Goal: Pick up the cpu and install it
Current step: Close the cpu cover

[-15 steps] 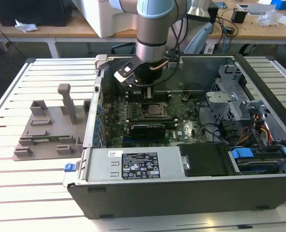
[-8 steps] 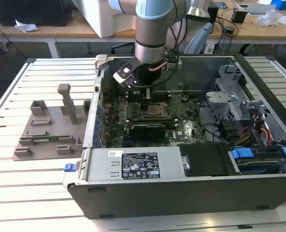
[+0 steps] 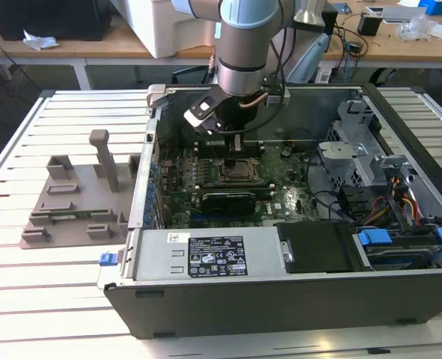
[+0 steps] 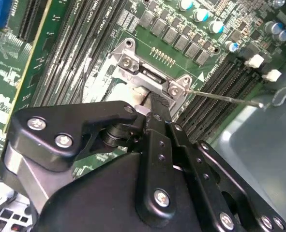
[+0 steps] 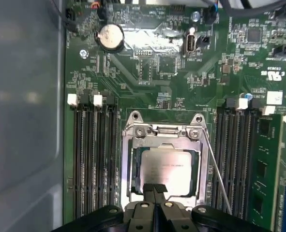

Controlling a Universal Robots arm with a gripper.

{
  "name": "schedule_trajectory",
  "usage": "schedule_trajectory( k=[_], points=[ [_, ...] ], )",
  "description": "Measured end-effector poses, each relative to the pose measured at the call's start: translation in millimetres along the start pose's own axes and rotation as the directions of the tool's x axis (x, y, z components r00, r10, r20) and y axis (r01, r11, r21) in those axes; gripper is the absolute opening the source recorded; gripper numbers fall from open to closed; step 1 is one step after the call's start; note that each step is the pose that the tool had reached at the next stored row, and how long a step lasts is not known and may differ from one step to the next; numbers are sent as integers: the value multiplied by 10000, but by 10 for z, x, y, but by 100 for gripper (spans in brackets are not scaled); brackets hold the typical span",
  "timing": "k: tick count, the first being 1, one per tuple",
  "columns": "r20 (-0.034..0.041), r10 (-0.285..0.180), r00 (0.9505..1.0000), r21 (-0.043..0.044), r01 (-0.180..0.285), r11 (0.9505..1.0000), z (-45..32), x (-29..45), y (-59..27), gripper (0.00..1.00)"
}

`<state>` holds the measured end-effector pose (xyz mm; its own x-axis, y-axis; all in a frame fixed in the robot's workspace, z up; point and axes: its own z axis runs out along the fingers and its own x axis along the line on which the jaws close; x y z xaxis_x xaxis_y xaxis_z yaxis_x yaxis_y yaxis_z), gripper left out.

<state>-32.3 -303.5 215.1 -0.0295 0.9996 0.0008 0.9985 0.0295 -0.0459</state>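
Observation:
The cpu (image 5: 168, 165), a flat square chip with a silvery top, lies flat inside the metal-framed socket (image 5: 131, 159) on the green motherboard. In the first wrist view my gripper (image 5: 155, 187) has its two black fingers pressed together, tips at the chip's near edge, nothing visible between them. The second wrist view shows the gripper (image 4: 150, 104) low over the socket (image 4: 133, 63), with a pale sliver of the cpu (image 4: 142, 92) just beyond the fingers. In the exterior view the arm reaches down into the open computer case, with the gripper (image 3: 234, 153) right above the socket (image 3: 243, 171).
A thin socket lever wire (image 5: 215, 169) stands beside the socket. Black memory slots (image 5: 92, 159) flank it on both sides. The case holds a power supply (image 3: 206, 256) at the front and a drive cage (image 3: 355, 149) on the exterior view's right. Grey fixture blocks (image 3: 71, 202) sit outside the case.

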Motion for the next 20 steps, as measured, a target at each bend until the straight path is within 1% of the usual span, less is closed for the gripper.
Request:
schedule_trajectory(
  k=[1,2,3,4,6,9,10,11,12,13,14,15,19,20],
  points=[
    [-20,-1,10000,7,2,10000,-19,-1,11,11],
    [-94,-5,10000,105,6,9999,-23,-9,92,11],
    [-131,-4,9999,168,7,9999,-25,-19,136,11],
    [-162,-7,9999,204,10,9998,-26,-34,162,11],
    [-215,-8,9998,241,13,9997,-27,-67,188,11],
    [-329,-11,9995,304,21,9995,-29,-122,229,11],
    [-355,-12,9994,324,24,9995,-31,-140,254,11],
    [-363,-13,9993,336,25,9994,-43,-149,278,11],
    [-364,-12,9993,337,24,9994,-89,-149,280,11],
    [-365,-11,9993,336,23,9994,-153,-149,277,11],
    [-363,-10,9993,337,23,9994,-196,-150,275,11],
    [-365,-12,9993,336,24,9994,-286,-149,272,11],
    [-365,-12,9993,336,24,9994,-471,-149,263,11],
    [-363,-12,9993,337,24,9994,-558,-149,259,11]
  ],
)
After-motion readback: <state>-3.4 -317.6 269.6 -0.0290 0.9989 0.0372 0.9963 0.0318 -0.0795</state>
